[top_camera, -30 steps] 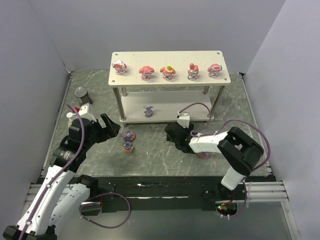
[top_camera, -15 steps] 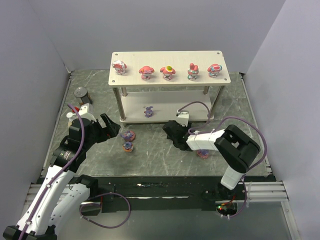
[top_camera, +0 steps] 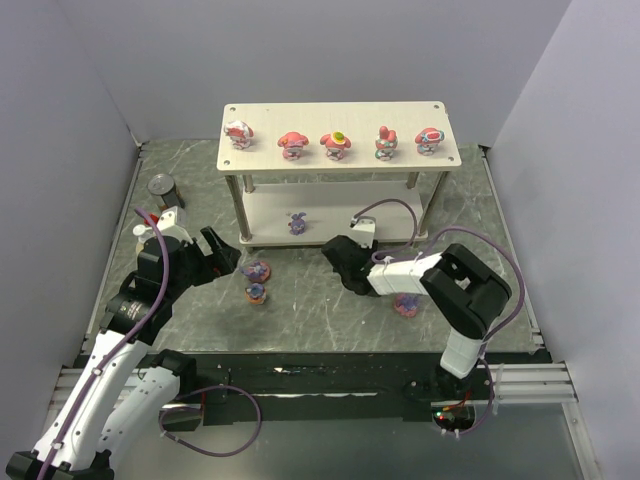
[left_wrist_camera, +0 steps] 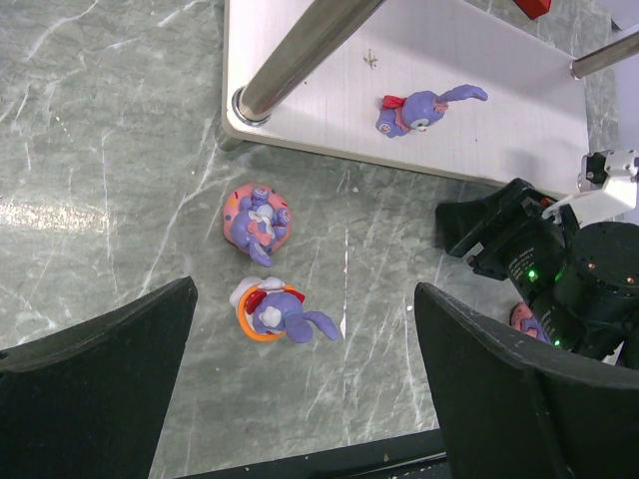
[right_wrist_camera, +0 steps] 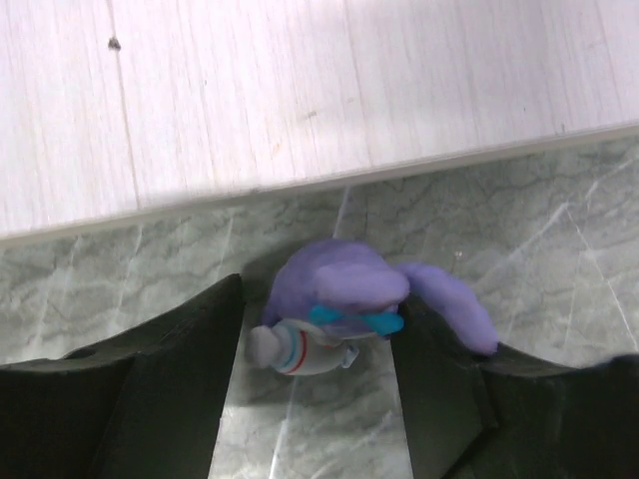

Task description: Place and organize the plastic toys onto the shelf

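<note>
right jaws nearer the shelf (top_camera: 330,113) than before, astride purple toy (right_wrist_camera: 339,289), grip unclear; left jaws wide apart

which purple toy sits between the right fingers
The purple figurine with teal markings, on the grey table beside the pale shelf board; others lie farther left.

free: lower board (top_camera: 335,205) right of purple toy (top_camera: 297,222) | blocking: right front post

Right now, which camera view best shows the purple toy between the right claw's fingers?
The right wrist view: the purple toy lies large between the fingers of the right claw, beside the shelf board. The top and left wrist views show only the arm; the toy is hidden.
</note>
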`<state>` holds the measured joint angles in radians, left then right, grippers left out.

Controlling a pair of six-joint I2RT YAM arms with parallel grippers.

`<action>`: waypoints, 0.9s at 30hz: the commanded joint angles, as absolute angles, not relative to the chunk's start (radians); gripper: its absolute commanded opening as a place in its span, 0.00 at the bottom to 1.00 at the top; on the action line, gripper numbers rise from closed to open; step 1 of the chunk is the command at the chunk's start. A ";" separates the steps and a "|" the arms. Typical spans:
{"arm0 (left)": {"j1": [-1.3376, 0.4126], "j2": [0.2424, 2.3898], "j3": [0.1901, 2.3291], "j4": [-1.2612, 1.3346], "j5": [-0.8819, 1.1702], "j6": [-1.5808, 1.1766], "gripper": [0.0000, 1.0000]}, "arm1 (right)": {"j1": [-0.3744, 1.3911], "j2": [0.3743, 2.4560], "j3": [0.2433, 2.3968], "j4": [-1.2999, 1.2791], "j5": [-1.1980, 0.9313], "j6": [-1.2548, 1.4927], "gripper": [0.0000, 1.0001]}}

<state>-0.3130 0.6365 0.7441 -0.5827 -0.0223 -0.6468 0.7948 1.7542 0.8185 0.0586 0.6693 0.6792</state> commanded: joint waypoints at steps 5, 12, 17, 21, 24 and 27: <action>-0.307 0.629 0.746 -0.538 -0.009 -0.629 0.96 | 0.772 1.798 0.798 0.015 0.617 0.729 0.42; -0.308 0.629 0.745 -0.538 -0.008 -0.629 0.96 | 0.773 1.750 0.790 0.008 0.630 0.721 0.05; -0.307 0.630 0.746 -0.537 -0.008 -0.629 0.96 | 0.790 1.634 0.785 0.005 0.638 0.693 0.04; -0.307 0.634 0.746 -0.540 -0.008 -0.630 0.96 | 0.805 1.548 0.808 -0.029 0.643 0.654 0.04; -0.307 0.632 0.746 -0.540 -0.008 -0.632 0.96 | 0.807 1.505 0.822 -0.028 0.643 0.637 0.04; -0.307 0.632 0.746 -0.540 -0.008 -0.630 0.96 | 0.807 1.497 0.848 -0.020 0.647 0.612 0.04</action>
<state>-0.3126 0.6369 0.7441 -0.5804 -0.0223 -0.6464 0.7998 1.5394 0.7895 -0.0235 0.6266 0.6518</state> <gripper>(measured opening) 0.964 0.550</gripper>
